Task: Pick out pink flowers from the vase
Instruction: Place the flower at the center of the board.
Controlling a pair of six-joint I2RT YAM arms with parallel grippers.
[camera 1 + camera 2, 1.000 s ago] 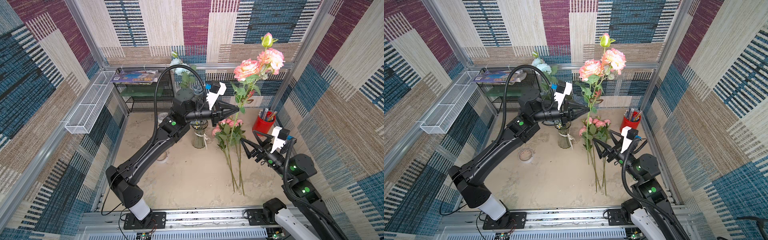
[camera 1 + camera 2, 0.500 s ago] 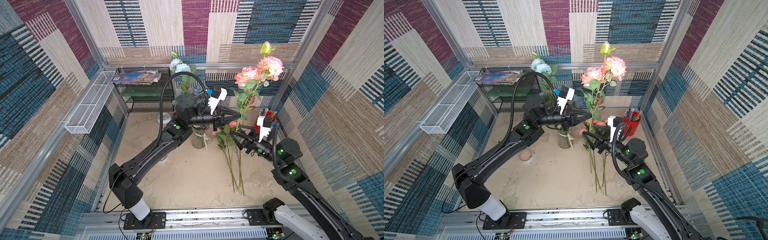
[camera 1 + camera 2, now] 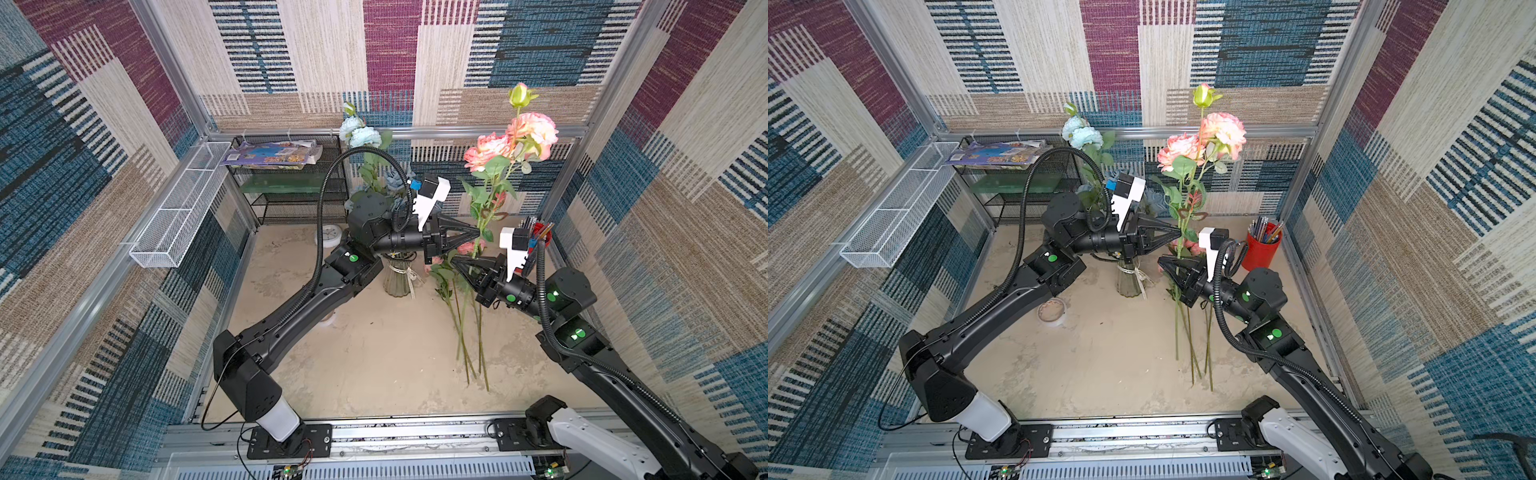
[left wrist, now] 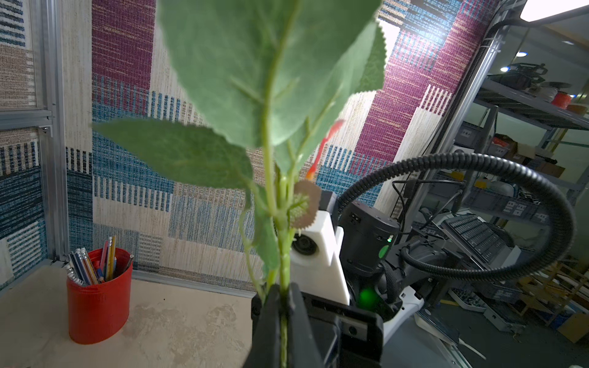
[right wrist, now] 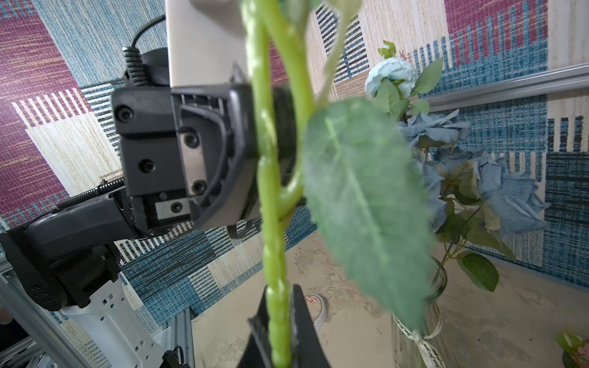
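Walls [image 3: 415, 50]: woven patchwork of magenta, teal-blue, beige and cream blocks, many crossed by dark stripes. Floor [image 3: 374, 353]: mottled sandy beige. Frame [image 3: 174, 75]: silver-grey metal. Arms [image 3: 299, 307]: black, with green indicator dots and white base segments; camera mounts [image 3: 432, 199] white. Held flower [image 3: 511, 145], upper right of centre: peach-pink blooms, one yellow-green bud tipped pink, green leaves and stem. Flowers in vase [image 3: 397, 282]: pale aqua blooms [image 3: 359, 135] and dusty-blue roses [image 5: 478, 178]. Vase: clear greenish glass, pale twine. Cup [image 3: 1262, 251], right: red, holding multicoloured pencils. Basket [image 3: 178, 216], left: white mesh. Shelf [image 3: 291, 195]: black mesh. Tape roll [image 3: 1052, 311]: whitish.
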